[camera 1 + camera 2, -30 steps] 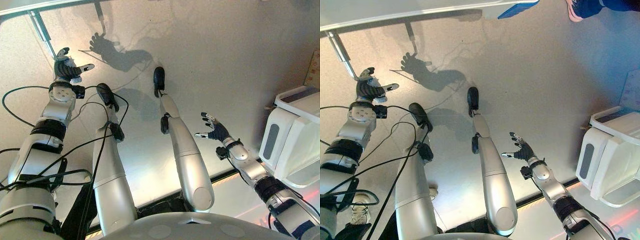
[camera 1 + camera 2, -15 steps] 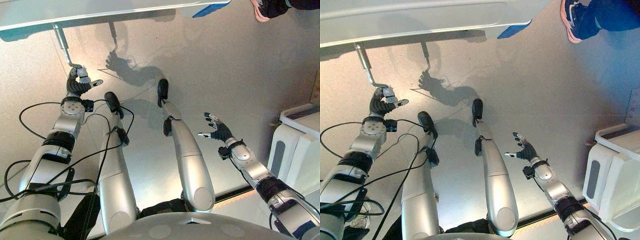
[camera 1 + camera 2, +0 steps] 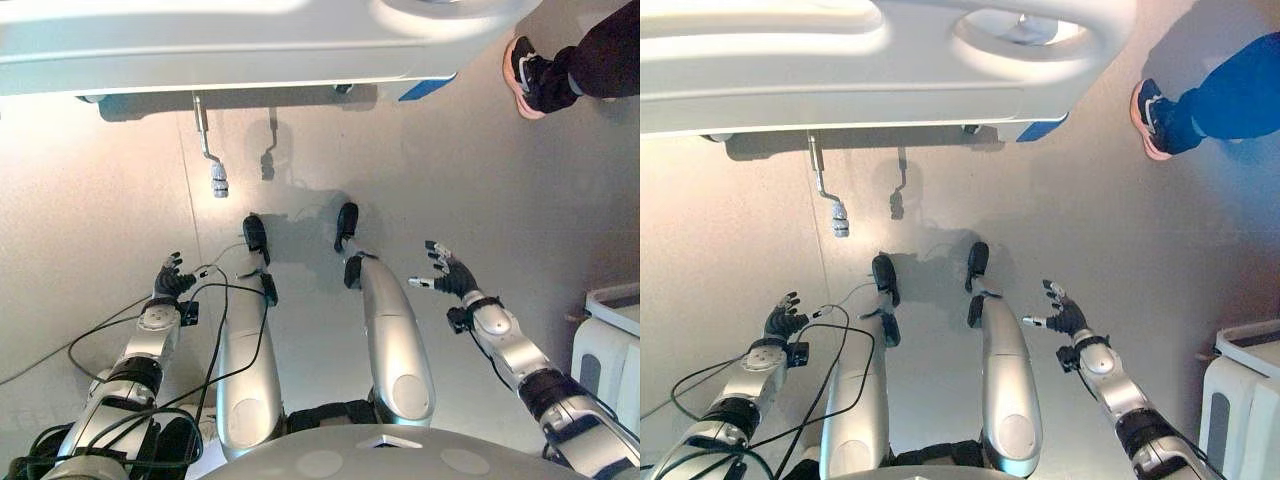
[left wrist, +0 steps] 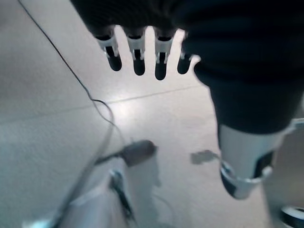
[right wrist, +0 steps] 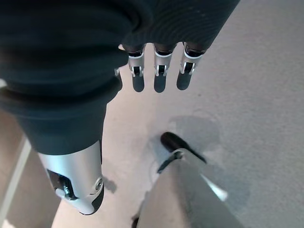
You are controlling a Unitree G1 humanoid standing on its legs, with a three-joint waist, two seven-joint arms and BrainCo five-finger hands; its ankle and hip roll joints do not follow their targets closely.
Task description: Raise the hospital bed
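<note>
Left robot hand (image 3: 172,281) hangs open and empty, well below the bed crank (image 3: 211,160).

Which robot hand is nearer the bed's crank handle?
Left. The left robot hand is open, just below the crank handle and slightly left of it. The right robot hand, also open, is well off to its right.

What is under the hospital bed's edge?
A metal crank handle hangs below the hospital bed over the floor, untouched. A blue part shows at the bed's corner. The crank's mounting is hidden by the frame.
</note>
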